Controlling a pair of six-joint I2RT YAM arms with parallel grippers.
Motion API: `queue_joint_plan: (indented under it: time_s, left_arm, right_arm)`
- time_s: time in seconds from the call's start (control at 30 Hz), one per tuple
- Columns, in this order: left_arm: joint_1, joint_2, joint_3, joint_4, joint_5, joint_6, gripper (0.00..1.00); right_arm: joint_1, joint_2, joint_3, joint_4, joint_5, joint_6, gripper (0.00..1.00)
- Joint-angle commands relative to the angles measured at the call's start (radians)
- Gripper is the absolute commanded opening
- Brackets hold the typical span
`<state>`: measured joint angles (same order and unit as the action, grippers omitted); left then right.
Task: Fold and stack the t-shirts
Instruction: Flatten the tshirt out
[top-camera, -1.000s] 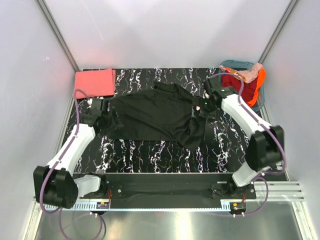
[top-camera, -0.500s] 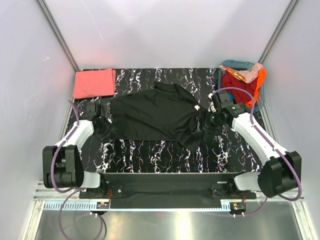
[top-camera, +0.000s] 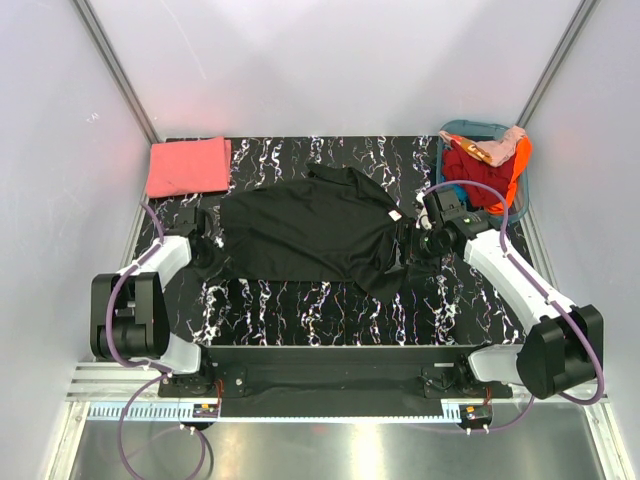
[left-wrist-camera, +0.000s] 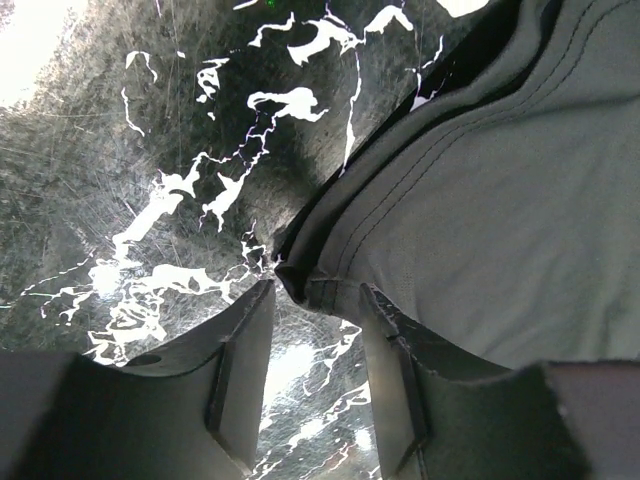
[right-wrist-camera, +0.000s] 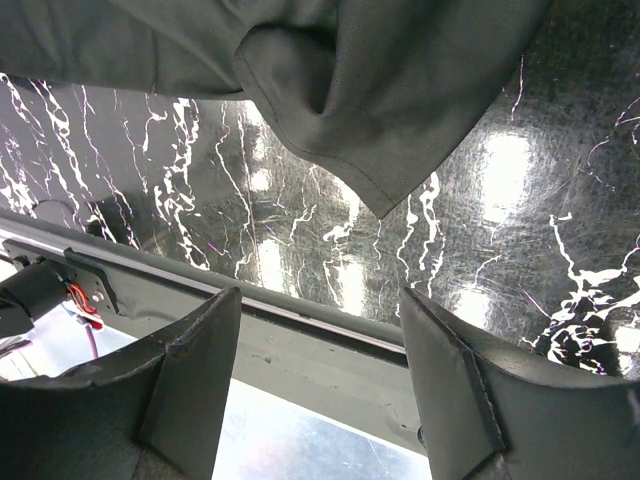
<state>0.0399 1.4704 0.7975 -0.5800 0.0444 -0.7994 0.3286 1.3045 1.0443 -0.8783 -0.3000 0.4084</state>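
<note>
Broadly, a black marbled counter (top-camera: 300, 310) fills the floor of the workspace. Across its middle lies the black t-shirt (top-camera: 300, 230), spread mostly flat. Its long axis runs left to right with a slight tilt: the hem points toward the left arm (top-camera: 165, 262) and the neck, marked by a small white tag (top-camera: 393, 215), toward the right arm (top-camera: 500, 262). One sleeve points to the far side and the other to the near side.

A teal basket (top-camera: 455, 130) of red and orange cloth stands at the far right corner. The coral-pink t-shirt (top-camera: 187, 166) lies folded at the far left corner.

The left jaws are parted at the hem corner, unclenched. The right jaws are spread wide and hold nothing, just beside the near sleeve.
</note>
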Motion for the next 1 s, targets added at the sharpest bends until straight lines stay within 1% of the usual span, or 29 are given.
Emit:
queue_joint_plan:
  time_s: [0.0, 0.07, 0.1, 0.17, 0.2, 0.3, 0.33, 0.37, 0.4, 0.43, 0.47, 0.5, 0.53, 0.57, 0.63, 0.67, 0.73, 0.8, 0.87, 0.97]
  left_arm:
    - [0.005, 0.010, 0.000, 0.046, -0.015, -0.027, 0.43]
    - [0.006, 0.027, -0.001, 0.052, -0.015, -0.026, 0.38]
    - [0.006, 0.034, 0.000, 0.054, -0.018, -0.023, 0.31]
    - [0.006, 0.041, 0.003, 0.058, -0.026, -0.014, 0.24]
    - [0.008, 0.039, 0.005, 0.057, -0.037, -0.001, 0.18]
    - [0.008, 0.033, 0.002, 0.057, -0.041, 0.015, 0.08]
    - [0.008, 0.030, 0.003, 0.055, -0.041, 0.028, 0.01]
    - [0.008, 0.030, 0.003, 0.054, -0.040, 0.035, 0.00]
    - [0.009, 0.022, 0.002, 0.054, -0.037, 0.042, 0.00]
    - [0.009, 0.016, 0.000, 0.055, -0.034, 0.046, 0.00]
    - [0.008, 0.011, -0.001, 0.057, -0.031, 0.055, 0.00]
    - [0.008, 0.005, -0.006, 0.060, -0.026, 0.060, 0.00]
    - [0.008, -0.005, -0.007, 0.057, -0.025, 0.068, 0.00]
    - [0.008, -0.010, -0.011, 0.057, -0.018, 0.072, 0.00]
    - [0.008, -0.028, -0.021, 0.055, -0.017, 0.078, 0.00]
    - [0.008, -0.033, -0.027, 0.057, -0.015, 0.081, 0.00]
    - [0.008, -0.044, -0.038, 0.055, -0.012, 0.083, 0.00]
    - [0.008, -0.059, -0.046, 0.055, -0.002, 0.085, 0.00]
    - [0.008, -0.076, -0.063, 0.058, 0.002, 0.085, 0.00]
    - [0.006, -0.085, -0.069, 0.063, 0.003, 0.089, 0.00]
  right_arm:
    - [0.000, -0.010, 0.011, 0.022, -0.011, -0.003, 0.71]
    - [0.000, -0.005, 0.003, 0.027, -0.016, 0.003, 0.69]
    - [-0.002, -0.005, -0.003, 0.032, -0.022, 0.007, 0.67]
    - [-0.002, -0.007, -0.033, 0.038, -0.037, 0.016, 0.63]
    - [-0.002, -0.007, -0.073, 0.048, -0.060, 0.021, 0.63]
    - [0.000, 0.004, -0.141, 0.071, -0.083, 0.029, 0.62]
    - [0.016, 0.004, -0.161, 0.075, -0.070, 0.039, 0.63]
    - [0.026, 0.004, -0.158, 0.082, -0.064, 0.043, 0.63]
    - [0.029, 0.004, -0.159, 0.097, -0.054, 0.087, 0.63]
    - [0.030, 0.007, -0.167, 0.099, -0.035, 0.117, 0.61]
    - [0.029, 0.022, -0.173, 0.099, -0.009, 0.148, 0.58]
    - [0.029, 0.032, -0.184, 0.128, -0.016, 0.200, 0.52]
    - [0.029, 0.038, -0.217, 0.151, -0.030, 0.225, 0.44]
    - [0.029, 0.059, -0.231, 0.194, -0.042, 0.257, 0.44]
    - [0.029, 0.081, -0.245, 0.226, -0.048, 0.257, 0.43]
    - [0.027, 0.085, -0.253, 0.234, -0.004, 0.274, 0.41]
    - [0.024, 0.067, -0.309, 0.317, -0.002, 0.346, 0.38]
    - [0.024, 0.068, -0.329, 0.350, -0.004, 0.400, 0.38]
    - [0.024, 0.085, -0.346, 0.370, -0.019, 0.417, 0.41]
    - [0.024, 0.087, -0.392, 0.418, -0.002, 0.472, 0.43]
